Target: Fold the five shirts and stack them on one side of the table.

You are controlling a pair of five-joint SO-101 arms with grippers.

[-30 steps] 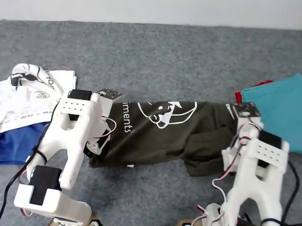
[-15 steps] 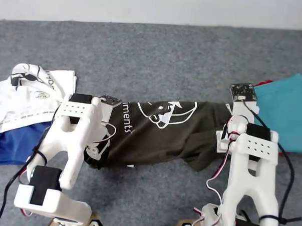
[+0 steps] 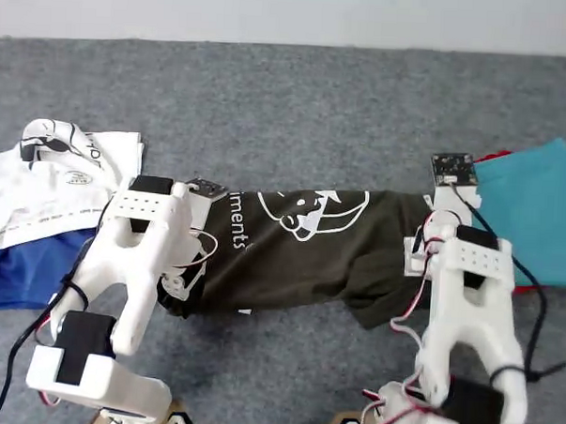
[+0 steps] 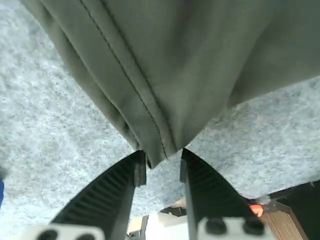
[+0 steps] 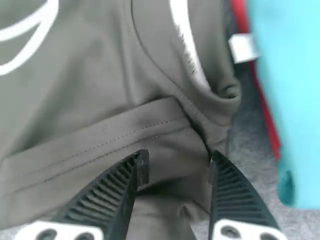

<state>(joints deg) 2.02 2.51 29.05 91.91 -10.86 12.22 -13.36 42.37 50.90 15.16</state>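
Note:
A dark olive shirt point(image 3: 300, 246) with white print lies crumpled across the middle of the grey table. At its left end, my left gripper point(image 3: 176, 287) is part open at the shirt's hem; the stitched edge point(image 4: 150, 135) is between the fingers of the gripper point(image 4: 160, 162). At the shirt's right end stands my right gripper point(image 3: 420, 251). It is open point(image 5: 177, 167), its fingers spread over a stitched fold of olive cloth point(image 5: 125, 130) beside the collar.
A white printed shirt point(image 3: 50, 178) lies on a blue one point(image 3: 17, 271) at the left edge. A teal shirt point(image 3: 537, 209) over a red one point(image 3: 451, 179) lies at the right, close beside the right gripper. Grey table point(image 3: 297, 109) stretches behind.
The right arm has moved away from the front edge onto the shirt's right end, bunching the near right flap. The left arm shifted slightly, still part open at the hem.

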